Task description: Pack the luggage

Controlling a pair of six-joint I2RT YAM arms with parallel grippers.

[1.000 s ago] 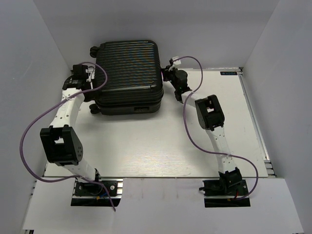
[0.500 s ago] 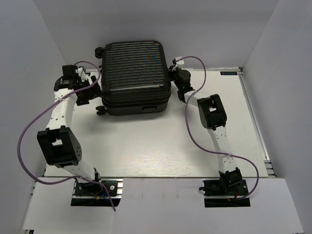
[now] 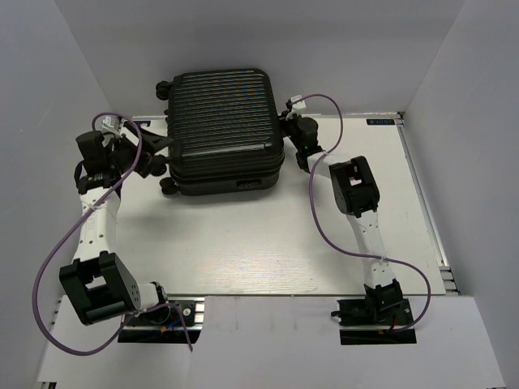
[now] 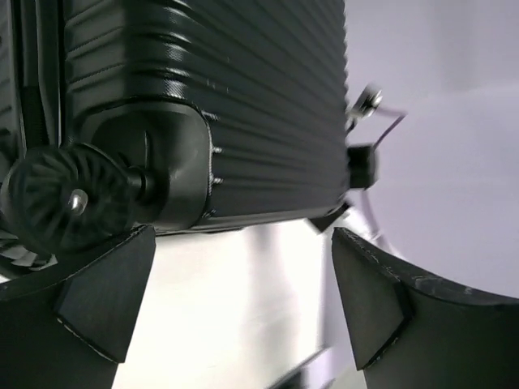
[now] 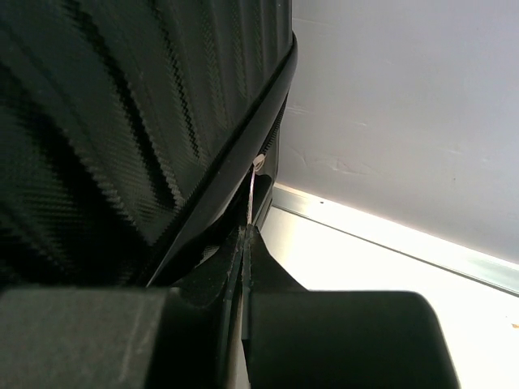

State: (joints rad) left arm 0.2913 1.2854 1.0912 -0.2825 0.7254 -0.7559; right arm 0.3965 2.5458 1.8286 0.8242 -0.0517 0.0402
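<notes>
centrally, luggage (image 3: 223, 121) on white table (image 3: 243, 243) — grey walls (image 3: 243, 32)

We are two slim arms, the left arm (image 3: 96, 227) and the right arm (image 3: 371, 239), built of white links joined by boxy black joint housings (image 3: 97, 285). Behind the fingers of each arm, a thin purple cable (image 3: 42, 259) loops loosely back to a black base plate (image 3: 188, 310). Our left fingers (image 4: 101, 304) are matte dark wedges with rough edges; our right fingers (image 5: 340, 340) are smooth black blocks. A small white connector (image 3: 293, 102) sits just behind the right fingers.
</notes>
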